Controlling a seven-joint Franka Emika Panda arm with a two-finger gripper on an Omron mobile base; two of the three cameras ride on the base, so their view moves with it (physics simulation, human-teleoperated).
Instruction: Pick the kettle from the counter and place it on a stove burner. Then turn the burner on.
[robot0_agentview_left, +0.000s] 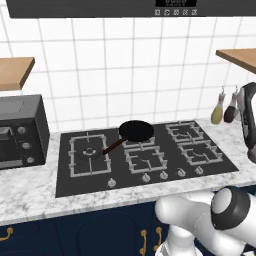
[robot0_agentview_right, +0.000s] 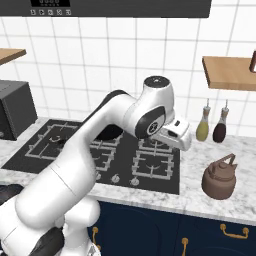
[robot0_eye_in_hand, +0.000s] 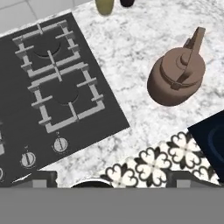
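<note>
- I am reading the kettle (robot0_agentview_right: 219, 178) as sitting upright on the counter (robot0_agentview_right: 240, 200), off the right edge of the hob (robot0_agentview_right: 107, 152) and apart from it, with bare marbled stone between the two.
- In the hand view the kettle (robot0_eye_in_hand: 176, 74) is lying to the right of the hob (robot0_eye_in_hand: 57, 87) — handle arched over the lid, nothing touching it.
- I am seeing the nearest stove burner (robot0_eye_in_hand: 68, 103) to the kettle with an uncovered grate; a second grate sits just behind it, also uncovered.
- The small silver knobs (robot0_eye_in_hand: 60, 144) are running along the front edge of the hob, on the side nearest the counter edge.
- A black frying pan (robot0_agentview_left: 135, 131) is resting on the rear middle of the hob, its brown handle pointing toward the large left burner.
- Two slim bottles, the olive bottle (robot0_agentview_right: 202, 127) and the dark bottle (robot0_agentview_right: 220, 128), are standing against the tiled wall behind the kettle, right of the hob.
- A toaster oven (robot0_agentview_left: 20, 131) is sitting on the counter to the left of the hob.
- The gripper (robot0_agentview_left: 248, 125) is hanging above the counter right of the hob, near the bottles in the left base view — I cannot tell how its jaws are standing, spread or closed.
</note>
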